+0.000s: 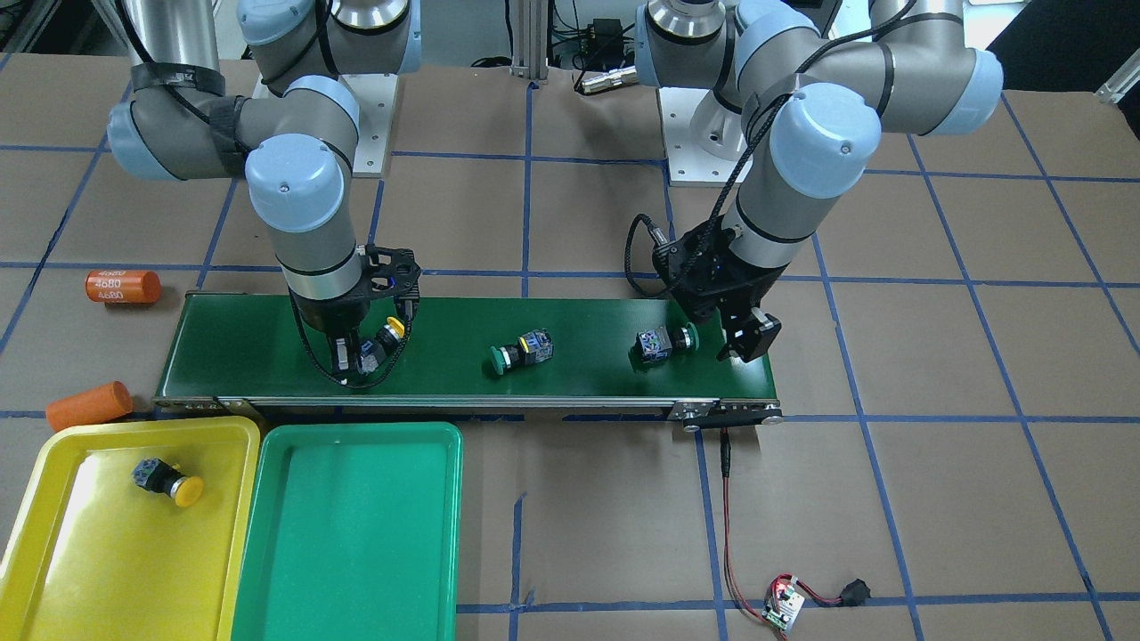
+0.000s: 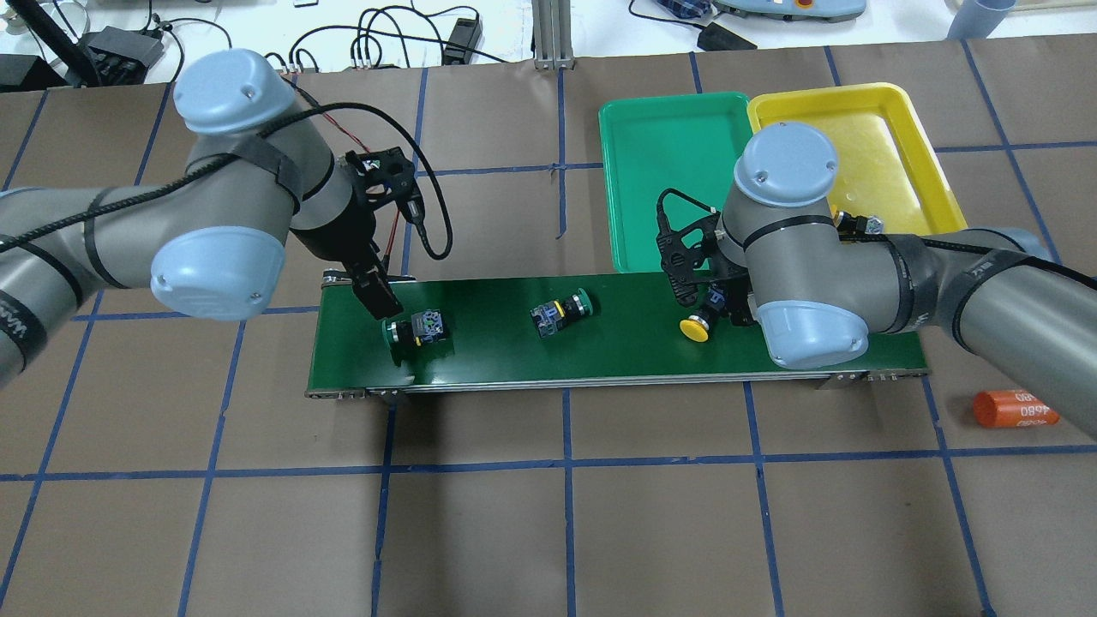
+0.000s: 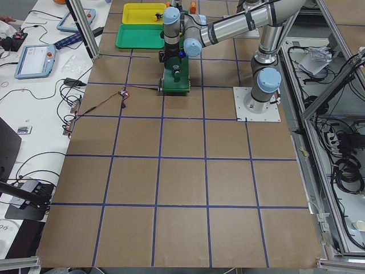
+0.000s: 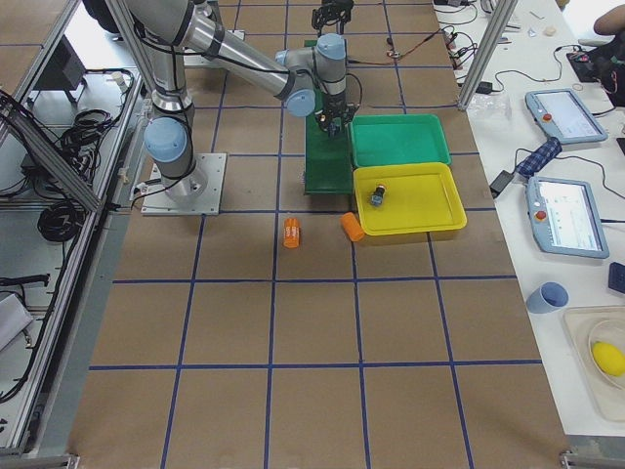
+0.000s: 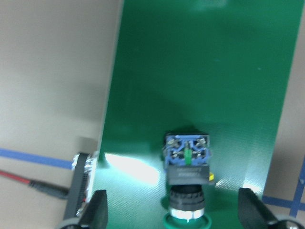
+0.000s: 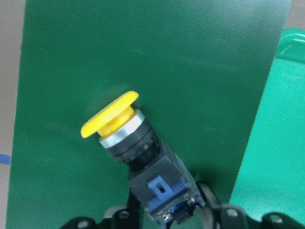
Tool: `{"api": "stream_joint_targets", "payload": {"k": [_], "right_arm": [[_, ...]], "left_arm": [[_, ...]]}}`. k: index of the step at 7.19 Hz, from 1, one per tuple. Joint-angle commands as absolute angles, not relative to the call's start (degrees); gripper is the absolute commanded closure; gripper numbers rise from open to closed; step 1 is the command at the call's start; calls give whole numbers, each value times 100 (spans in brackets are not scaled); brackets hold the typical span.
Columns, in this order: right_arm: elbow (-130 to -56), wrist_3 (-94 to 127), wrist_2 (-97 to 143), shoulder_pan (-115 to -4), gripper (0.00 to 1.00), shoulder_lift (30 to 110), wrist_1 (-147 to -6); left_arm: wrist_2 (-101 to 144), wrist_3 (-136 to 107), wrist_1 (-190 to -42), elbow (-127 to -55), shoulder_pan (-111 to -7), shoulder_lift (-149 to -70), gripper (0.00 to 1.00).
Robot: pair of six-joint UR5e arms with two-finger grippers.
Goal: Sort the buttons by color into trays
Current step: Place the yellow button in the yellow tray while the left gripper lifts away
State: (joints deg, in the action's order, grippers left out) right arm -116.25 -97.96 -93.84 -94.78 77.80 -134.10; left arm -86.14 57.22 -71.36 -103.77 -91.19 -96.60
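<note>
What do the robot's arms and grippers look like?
The left arm and right arm are grey tubes with round pale blue joint caps. Black cables run along them, held by black straps. The left gripper and right gripper are black, behind black open-frame wrist mounts.

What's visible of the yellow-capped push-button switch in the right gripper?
The yellow-capped push-button switch: yellow mushroom cap, silver collar, black barrel, blue-and-black plastic block. The right gripper is closing around the block end; the cap sticks out free, tilted, over the dark green conveyor belt beside the green plastic tray. Belt contact: cannot tell.
</note>
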Motion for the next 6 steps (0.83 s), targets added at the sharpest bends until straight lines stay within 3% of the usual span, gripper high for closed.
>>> {"api": "stream_joint_targets", "payload": {"k": [1, 4, 6], "right_arm": [[-11515, -9765, -9439, -9344, 100, 7787, -13403], [-10201, -9774, -9343, -8537, 100, 7577, -12661], [-9373, -9756, -9325, -7853, 100, 6816, -12612]], "left_arm": [[-8657, 3745, -8519, -9470, -9070, -9554, 0], [-9241, 1255, -9474, -9036, -9070, -9265, 0], [-9276, 985, -9527, -9018, -9044, -9132, 0]]}}
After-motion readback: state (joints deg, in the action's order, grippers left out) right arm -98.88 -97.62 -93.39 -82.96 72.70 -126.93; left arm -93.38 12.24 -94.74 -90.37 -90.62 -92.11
